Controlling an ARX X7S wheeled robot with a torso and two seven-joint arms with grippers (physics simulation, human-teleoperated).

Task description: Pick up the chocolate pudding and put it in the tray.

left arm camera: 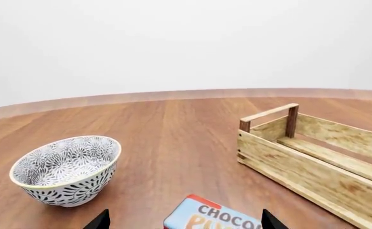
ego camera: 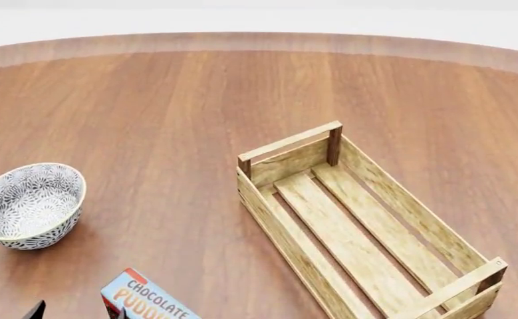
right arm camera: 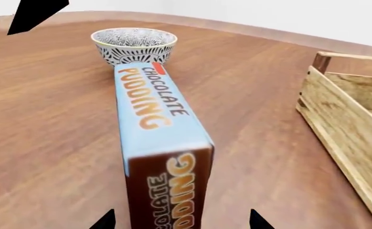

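The chocolate pudding (ego camera: 147, 300) is a small carton with a light-blue lettered face up, sitting at the near left of the wooden table. In the left wrist view its red-cornered end (left arm camera: 214, 217) shows between the black fingertips (left arm camera: 98, 221) of my left gripper (left arm camera: 184, 222), which is open. My right gripper (right arm camera: 180, 222) is open too, its tips standing well clear on either side of the carton's dark brown end (right arm camera: 170, 191). The tray (ego camera: 285, 141), a long light-wood slatted crate, stands empty to the carton's right (left arm camera: 269, 113) (right arm camera: 338, 119).
A grey-white patterned bowl (ego camera: 30, 205) sits left of the tray and beyond the carton (left arm camera: 68, 169) (right arm camera: 133, 44). A black fingertip (ego camera: 35, 310) pokes in at the head view's lower edge. The round table's far rim (ego camera: 259, 41) curves across the back.
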